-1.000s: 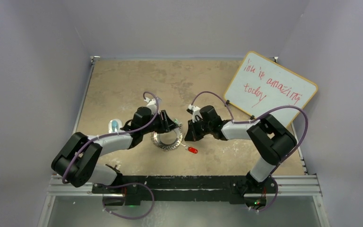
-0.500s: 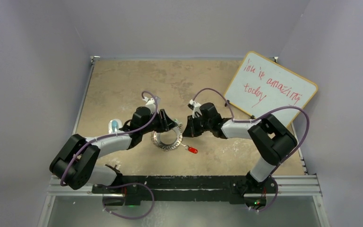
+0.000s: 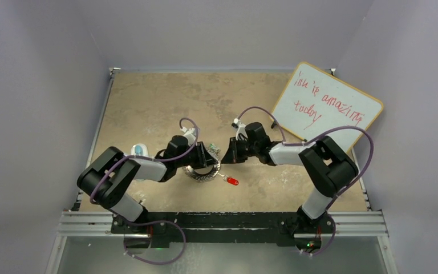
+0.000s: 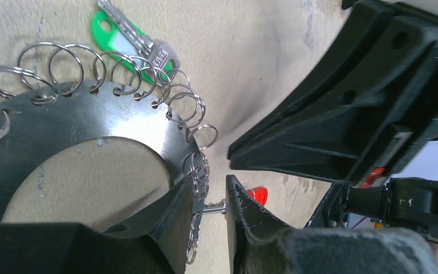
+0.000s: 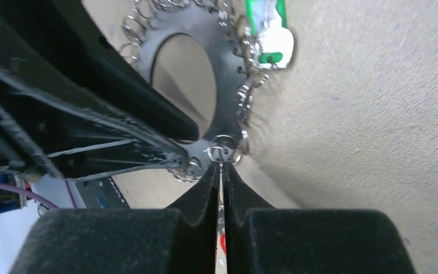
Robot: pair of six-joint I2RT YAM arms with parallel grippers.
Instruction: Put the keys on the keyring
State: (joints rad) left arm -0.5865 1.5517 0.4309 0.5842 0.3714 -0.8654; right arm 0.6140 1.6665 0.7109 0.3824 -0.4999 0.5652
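Note:
The keyring (image 3: pixel 197 173), a flat silvery disc with a fringe of small loops, lies mid-table. It also shows in the left wrist view (image 4: pixel 74 120) and the right wrist view (image 5: pixel 191 23). The green key (image 4: pixel 122 40) (image 5: pixel 268 28) rests among the loops at the far rim; whether it is threaded I cannot tell. The red key (image 3: pixel 232 181) (image 4: pixel 258 195) lies loose on the table just right of the ring. My left gripper (image 3: pixel 208 155) (image 4: pixel 210 182) straddles rim loops, jaws slightly apart. My right gripper (image 3: pixel 227 157) (image 5: pixel 220 164) is shut, tips against one rim loop.
A whiteboard (image 3: pixel 326 105) with red handwriting leans at the back right. A clear bluish plastic object (image 3: pixel 139 151) sits beside the left forearm. The two grippers nearly meet over the ring's right rim. A metal rail (image 3: pixel 222 220) runs along the near table edge.
The left arm has swung inward and its gripper has come down at the ring's rim, jaws narrowing. The right gripper has edged toward the ring. Ring and red key have stayed put.

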